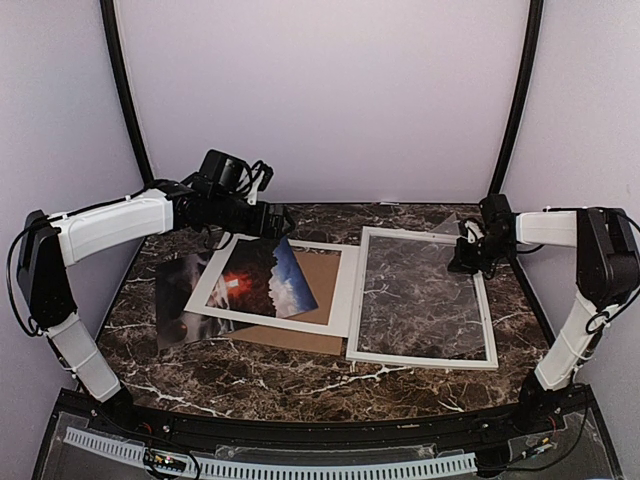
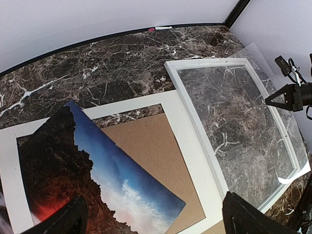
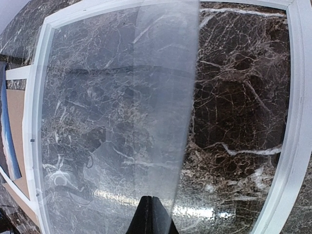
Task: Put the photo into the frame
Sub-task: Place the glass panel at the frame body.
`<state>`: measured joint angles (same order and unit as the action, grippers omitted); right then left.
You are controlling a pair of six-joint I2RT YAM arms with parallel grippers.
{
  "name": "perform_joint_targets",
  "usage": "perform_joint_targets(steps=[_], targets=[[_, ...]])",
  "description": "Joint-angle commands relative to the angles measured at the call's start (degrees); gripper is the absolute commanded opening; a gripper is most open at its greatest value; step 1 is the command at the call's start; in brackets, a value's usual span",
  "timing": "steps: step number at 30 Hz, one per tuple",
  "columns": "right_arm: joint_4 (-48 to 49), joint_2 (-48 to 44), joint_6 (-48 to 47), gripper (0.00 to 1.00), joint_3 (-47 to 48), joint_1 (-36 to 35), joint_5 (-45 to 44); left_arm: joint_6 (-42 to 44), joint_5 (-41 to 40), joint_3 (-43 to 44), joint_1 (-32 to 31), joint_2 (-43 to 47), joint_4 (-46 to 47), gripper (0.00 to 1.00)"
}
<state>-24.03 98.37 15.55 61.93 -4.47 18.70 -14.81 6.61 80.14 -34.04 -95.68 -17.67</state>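
Observation:
The photo [image 1: 262, 278] [image 2: 97, 180], red glow under dark rock and blue sky, lies tilted on a white mat board [image 1: 340, 290] [image 2: 192, 151]. My left gripper [image 1: 262, 218] [image 2: 156, 224] hovers above it, open, with nothing between its fingers. To the right, the thin white frame [image 1: 420, 358] [image 2: 197, 122] [image 3: 297, 122] lies flat on the marble. A clear plastic sheet [image 2: 253, 53] [image 3: 122, 97] slants over the frame. My right gripper [image 1: 468, 258] [image 3: 151, 214] is at the frame's far right side and shut on that sheet's edge.
A brown backing board [image 1: 320, 270] [image 2: 146, 146] shows through the mat's window and past its near edge. A dark glossy print [image 1: 178, 300] sticks out from under the mat at the left. Black posts stand at both back corners.

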Motion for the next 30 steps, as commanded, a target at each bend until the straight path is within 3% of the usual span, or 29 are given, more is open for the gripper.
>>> perform_joint_targets(steps=[1, 30], targets=[[-0.39, 0.51, -1.04, 0.00, 1.09, 0.46, -1.97, 0.43, 0.61, -1.27, -0.50, 0.62, -0.24, 0.99], [-1.06, 0.14, -1.56, 0.00, 1.52, 1.41, -2.72, 0.57, 1.20, -2.26, -0.85, 0.84, 0.12, 0.99]])
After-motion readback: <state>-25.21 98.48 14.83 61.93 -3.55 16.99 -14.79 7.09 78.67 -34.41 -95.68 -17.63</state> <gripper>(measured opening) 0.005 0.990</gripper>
